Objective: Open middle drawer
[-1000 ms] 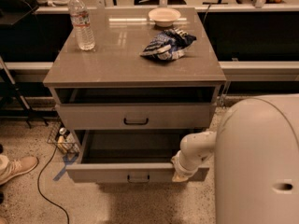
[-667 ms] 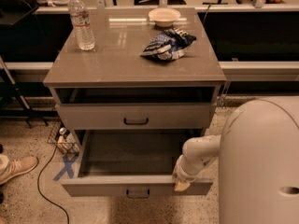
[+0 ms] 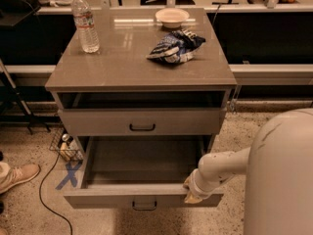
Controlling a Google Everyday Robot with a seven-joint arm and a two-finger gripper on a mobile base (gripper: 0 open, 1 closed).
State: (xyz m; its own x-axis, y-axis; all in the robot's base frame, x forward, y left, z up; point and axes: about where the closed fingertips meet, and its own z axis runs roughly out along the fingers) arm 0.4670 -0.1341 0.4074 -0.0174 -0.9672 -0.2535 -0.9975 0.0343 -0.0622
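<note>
Two drawers show: the middle drawer [image 3: 107, 197], pulled out, and one upper drawer [image 3: 98, 123] above it. One gripper [image 3: 192, 194] sits on the middle drawer's front rim, at its right end. Up beyond the gripper: one water bottle [image 3: 85, 23], one bowl [image 3: 172, 16], one crumpled bag [image 3: 176, 46].

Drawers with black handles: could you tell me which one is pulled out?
The lower drawer, its grey tray exposed, with the gripper at its front's right end; the drawer above sits pushed in.

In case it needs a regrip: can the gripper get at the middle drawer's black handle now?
Probably yes. The gripper sits at the front edge of the middle drawer, just right of the handle, nothing between them.
</note>
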